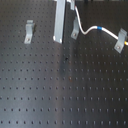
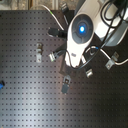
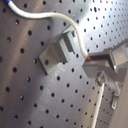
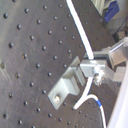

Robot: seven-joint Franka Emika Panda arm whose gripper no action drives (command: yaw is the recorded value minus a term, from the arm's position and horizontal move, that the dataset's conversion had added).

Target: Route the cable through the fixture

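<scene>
The cable [image 1: 90,29] is a thin white cord with a blue band [image 1: 100,28]. In the first exterior view it drops from the gripper [image 1: 67,20], passes the middle clip [image 1: 75,31] and curves right to the right-hand clip [image 1: 120,40]. Both wrist views show the cable [image 4: 82,35] passing beside the upper end of a grey clip [image 4: 70,82], close against the fingertips [image 4: 96,67]. The gripper looks shut on the cable [image 3: 50,19] right beside that clip [image 3: 60,50]. I cannot tell whether the cord sits inside the clip's slot.
A third grey clip [image 1: 30,31] stands at the first exterior view's left on the black perforated board [image 1: 60,90]. In the second exterior view the arm [image 2: 81,29] covers the work spot, and several clips [image 2: 65,84] lie around it.
</scene>
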